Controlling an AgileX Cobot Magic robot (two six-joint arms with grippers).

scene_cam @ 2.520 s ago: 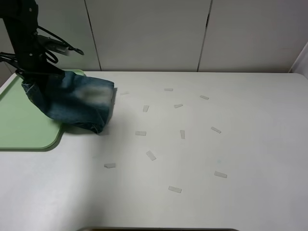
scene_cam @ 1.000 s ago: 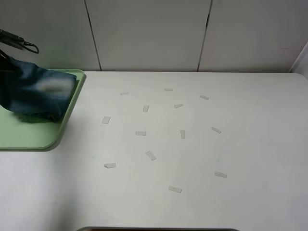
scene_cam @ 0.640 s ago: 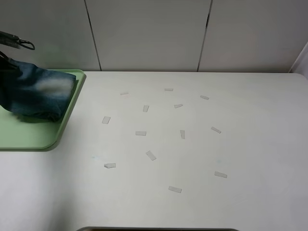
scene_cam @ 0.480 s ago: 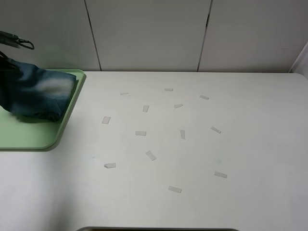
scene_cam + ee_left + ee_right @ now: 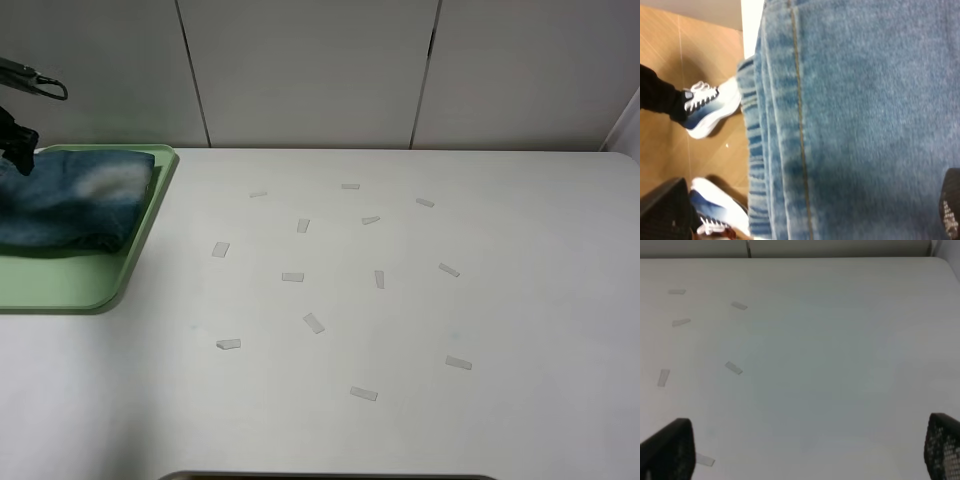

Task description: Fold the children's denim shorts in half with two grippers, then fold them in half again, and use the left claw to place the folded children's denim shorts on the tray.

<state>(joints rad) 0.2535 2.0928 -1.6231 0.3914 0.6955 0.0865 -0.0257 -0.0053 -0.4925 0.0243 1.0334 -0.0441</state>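
Two folds look done, I think, because the shorts (image 5: 72, 198) lie flat in a thick bundle on the tray (image 5: 70, 290) at the far left corner of the table (image 5: 420, 320). They sit there because that is where the job wants them to end. My left claw (image 5: 18, 140) is just above their left end, mostly cut off by the edge of the high view. In its own view I see the two finger tips (image 5: 950, 210) spread wide with denim under them, so it looks open and not pinching. I cannot tell if a tip touches the cloth. My right gripper (image 5: 805, 450) is wide too and holds nothing, and hangs over bare table with little tape bits (image 5: 314, 322). Someone's shoes (image 5: 710, 107) show on the floor past the table edge.
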